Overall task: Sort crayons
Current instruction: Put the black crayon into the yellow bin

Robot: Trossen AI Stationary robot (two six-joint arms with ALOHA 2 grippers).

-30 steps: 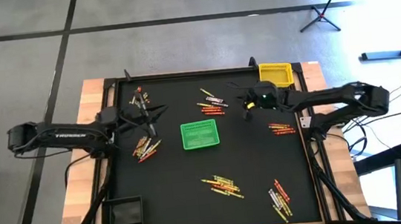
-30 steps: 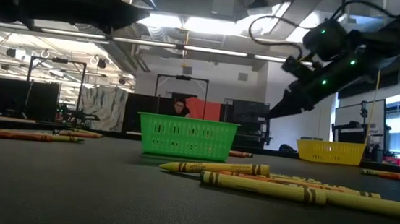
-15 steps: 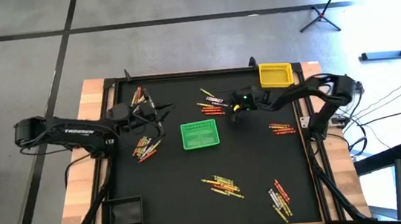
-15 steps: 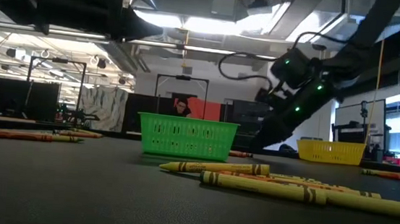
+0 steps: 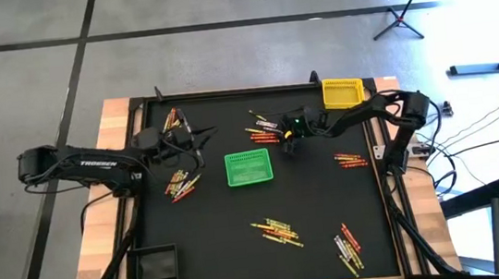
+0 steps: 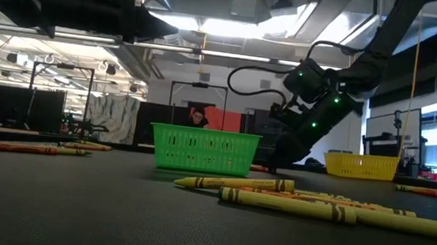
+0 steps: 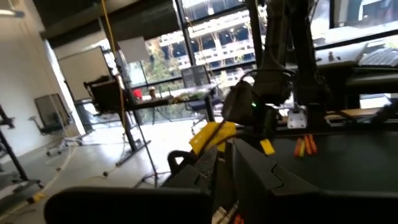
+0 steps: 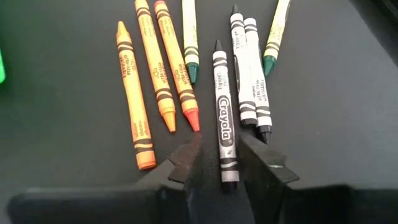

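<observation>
The big black surface (image 5: 243, 252) holds everything, and the crayons (image 5: 276, 230) lie on it in small piles so the arms can pick them up one at a time. A green basket (image 5: 249, 167) sits in the middle, just beside the right end effector (image 5: 291, 142), likely so both arms can reach it. A yellow basket (image 5: 342, 93) waits at the far edge, behind the right end effector, and a black basket (image 5: 156, 264) sits in a near corner, well away from both. The left end effector (image 5: 187, 142) hangs over the other side of the surface, near a pile of crayons (image 5: 180, 184); I cannot tell if its fingers are open or closed. The right end effector (image 8: 217, 158) is low over another pile (image 5: 265, 128), with its fingers apart and one on each side of a grey crayon (image 8: 222, 121). It is not gripping yet. I think the fingers sit this way so they can close on just this one. Orange crayons (image 8: 134, 96) lie close beside it, so a slip could bump them.
</observation>
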